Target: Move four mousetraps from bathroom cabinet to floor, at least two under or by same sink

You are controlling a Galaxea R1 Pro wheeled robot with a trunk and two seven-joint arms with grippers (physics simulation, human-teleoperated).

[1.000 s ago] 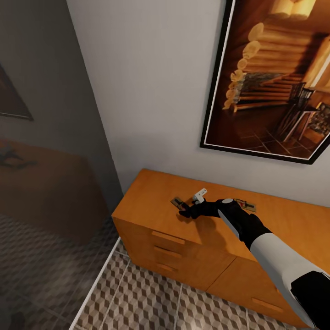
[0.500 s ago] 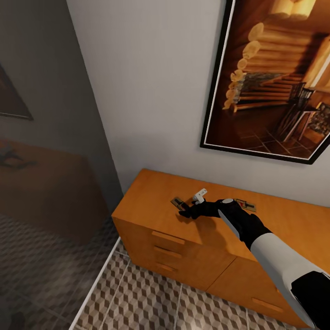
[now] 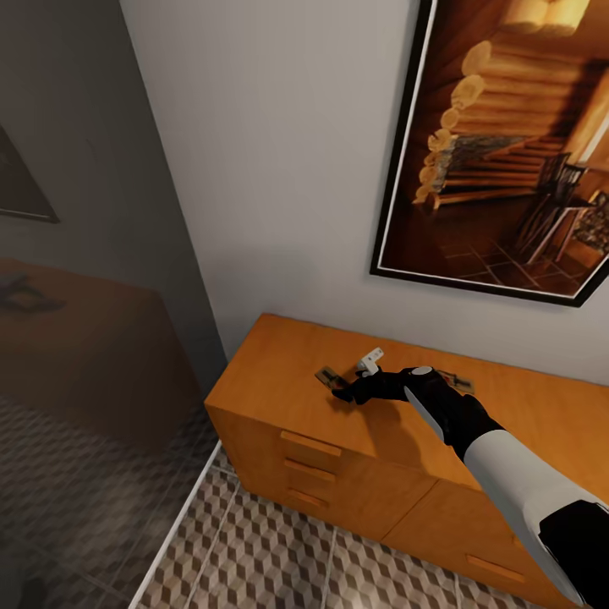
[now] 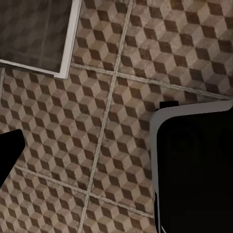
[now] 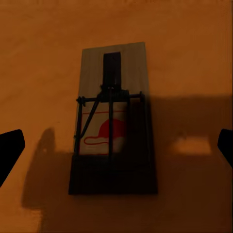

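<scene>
On the flat top of the orange-brown cabinet (image 3: 279, 355) lies a small mousetrap (image 3: 326, 373), near the top's left end. My right gripper (image 3: 341, 392) hovers just over it, open. In the right wrist view the mousetrap (image 5: 114, 121) sits centred on the cabinet top (image 5: 194, 58), showing a wire bar and a red mark. The right gripper (image 5: 116, 150) has its dark fingertips (image 5: 9, 150) spread to both edges of that view. A second mousetrap (image 3: 462, 385) peeks out behind my right wrist. The left wrist view looks down on the cube-patterned bathroom floor (image 4: 121, 73), with one black fingertip (image 4: 7, 150) at the edge.
A large framed picture (image 3: 499, 152) hangs on the wall above the cabinet. A dim glass panel (image 3: 85, 296) with a white bottom rail (image 3: 178, 524) stands left of the cabinet. Tiled floor (image 3: 279, 550) runs along the drawer fronts. A black robot part (image 4: 194, 165) hangs over the tiles.
The head view has shifted very slightly. My right gripper stays over the left mousetrap, barely moved, still open.
</scene>
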